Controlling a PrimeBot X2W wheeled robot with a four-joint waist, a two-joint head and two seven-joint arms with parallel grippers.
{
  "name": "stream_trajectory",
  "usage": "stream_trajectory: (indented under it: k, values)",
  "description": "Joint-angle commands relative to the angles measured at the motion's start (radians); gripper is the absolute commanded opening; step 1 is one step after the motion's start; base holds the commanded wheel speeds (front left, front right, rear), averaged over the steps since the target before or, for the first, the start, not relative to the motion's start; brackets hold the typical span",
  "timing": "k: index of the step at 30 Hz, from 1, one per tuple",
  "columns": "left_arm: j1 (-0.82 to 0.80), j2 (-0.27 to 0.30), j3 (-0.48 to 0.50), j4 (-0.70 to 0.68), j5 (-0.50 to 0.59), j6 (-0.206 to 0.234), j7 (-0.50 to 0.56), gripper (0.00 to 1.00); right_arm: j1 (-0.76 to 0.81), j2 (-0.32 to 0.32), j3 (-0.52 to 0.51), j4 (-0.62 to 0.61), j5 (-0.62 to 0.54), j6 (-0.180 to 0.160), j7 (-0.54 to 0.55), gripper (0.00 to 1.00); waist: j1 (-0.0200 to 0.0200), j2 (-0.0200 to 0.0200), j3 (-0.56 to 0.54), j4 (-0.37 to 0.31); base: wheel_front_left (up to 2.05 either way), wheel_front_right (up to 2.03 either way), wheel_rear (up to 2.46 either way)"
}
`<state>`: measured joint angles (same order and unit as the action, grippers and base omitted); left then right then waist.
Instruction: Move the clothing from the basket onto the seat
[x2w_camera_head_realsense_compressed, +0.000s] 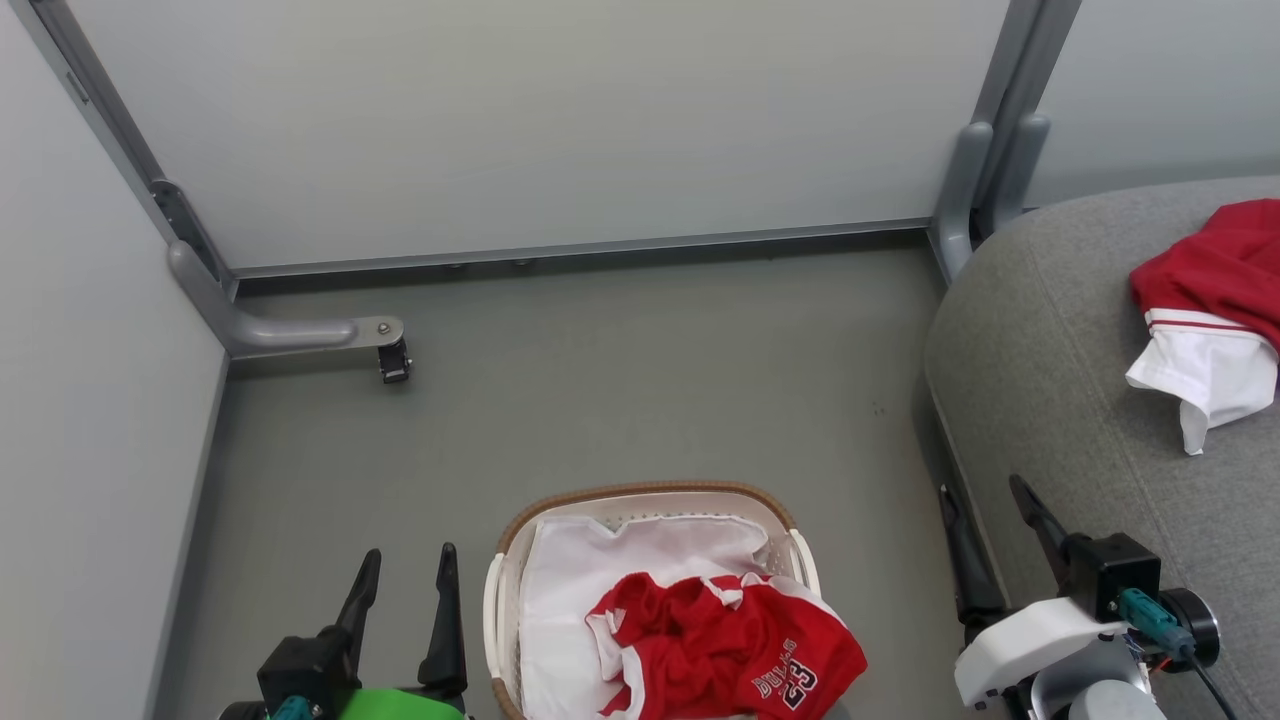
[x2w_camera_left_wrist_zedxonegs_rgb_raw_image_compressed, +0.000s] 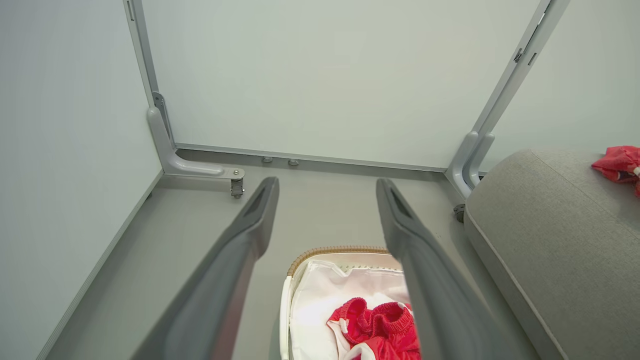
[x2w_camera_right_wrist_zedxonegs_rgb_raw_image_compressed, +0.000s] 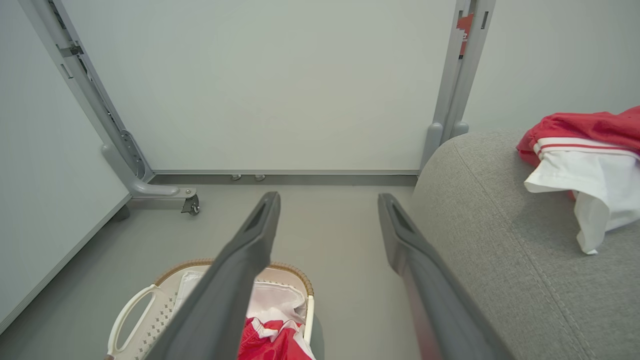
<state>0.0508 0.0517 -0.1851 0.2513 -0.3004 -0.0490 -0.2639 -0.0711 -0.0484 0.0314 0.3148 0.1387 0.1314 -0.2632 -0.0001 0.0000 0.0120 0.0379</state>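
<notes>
One garment (x2w_camera_head_realsense_compressed: 720, 640) is waiting in the near basket (x2w_camera_head_realsense_compressed: 640, 490), so left gripper (x2w_camera_head_realsense_compressed: 410, 552) and right gripper (x2w_camera_head_realsense_compressed: 980, 487) are hovering wide-open, empty.

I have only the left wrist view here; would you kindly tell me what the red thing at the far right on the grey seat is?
Observer: A red garment with a white part hanging from it, lying crumpled on the seat.
Operator: Thank you. Any lettering on the red clothing in the basket?
Observer: Yes, the red clothing in the basket reads "BULLS 23", on a part draped over the rim.
Operator: And the right pincer?
Observer: The right pincer is open and empty, at the seat's edge nearest the basket.
</notes>
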Motion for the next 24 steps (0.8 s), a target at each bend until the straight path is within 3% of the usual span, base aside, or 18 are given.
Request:
stream_trajectory:
  k: [1, 17, 24]
  values:
    - [0.005, 0.0, 0.005, 0.002, 0.006, -0.004, -0.001, 1.0, 0.0, -0.004, -0.002, 0.001, 0.006, -0.001, -0.002, 1.0, 0.0001, 0.0, 0.001, 0.0, 0.0, 0.0, 0.0]
    - [-0.019, -0.001, -0.005, 0.002, 0.001, -0.005, -0.001, 1.0, -0.023, -0.004, -0.01, -0.012, 0.002, -0.001, -0.002, 1.0, 0.0001, 0.0, 0.033, -0.005, 0.0, 0.0, 0.0]
    - [-0.108, -0.001, -0.054, 0.023, 0.065, -0.032, -0.001, 1.0, -0.065, -0.004, -0.033, -0.048, -0.023, -0.001, -0.002, 1.0, 0.0001, 0.0, 0.113, -0.018, 0.0, 0.0, 0.0]
